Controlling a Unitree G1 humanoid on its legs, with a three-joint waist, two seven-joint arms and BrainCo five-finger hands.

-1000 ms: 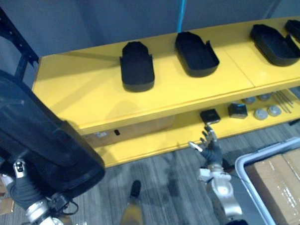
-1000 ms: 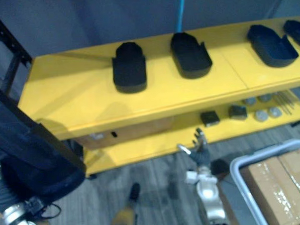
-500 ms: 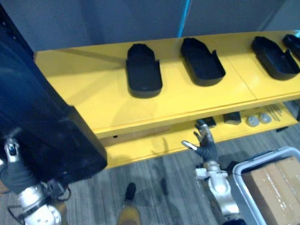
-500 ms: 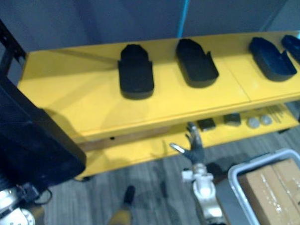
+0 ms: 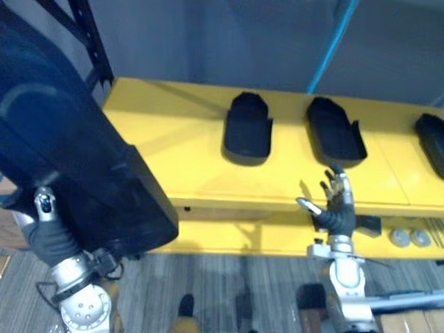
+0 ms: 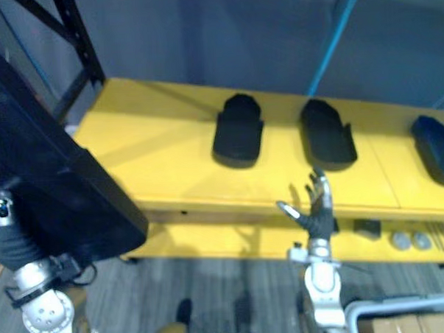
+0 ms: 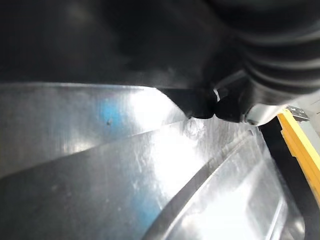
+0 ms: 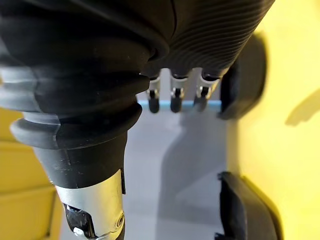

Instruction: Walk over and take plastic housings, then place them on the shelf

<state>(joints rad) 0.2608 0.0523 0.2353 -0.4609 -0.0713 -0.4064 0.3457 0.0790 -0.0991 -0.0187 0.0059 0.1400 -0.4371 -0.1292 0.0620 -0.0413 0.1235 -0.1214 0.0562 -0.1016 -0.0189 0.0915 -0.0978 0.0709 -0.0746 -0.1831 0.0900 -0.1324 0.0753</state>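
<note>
Your right hand (image 5: 336,206) is raised in front of the yellow shelf's (image 5: 170,158) front edge, fingers straight and spread, holding nothing. Your left hand (image 5: 48,231) sits against the lower edge of a large black plastic housing (image 5: 67,158) that stands tilted at your left side, right beside the shelf; you cannot tell from these views how that hand grips it. Three more black housings lie on the shelf top: one (image 5: 247,128) near the middle, another (image 5: 335,130) beside it, and a third (image 5: 436,136) at the far right.
</note>
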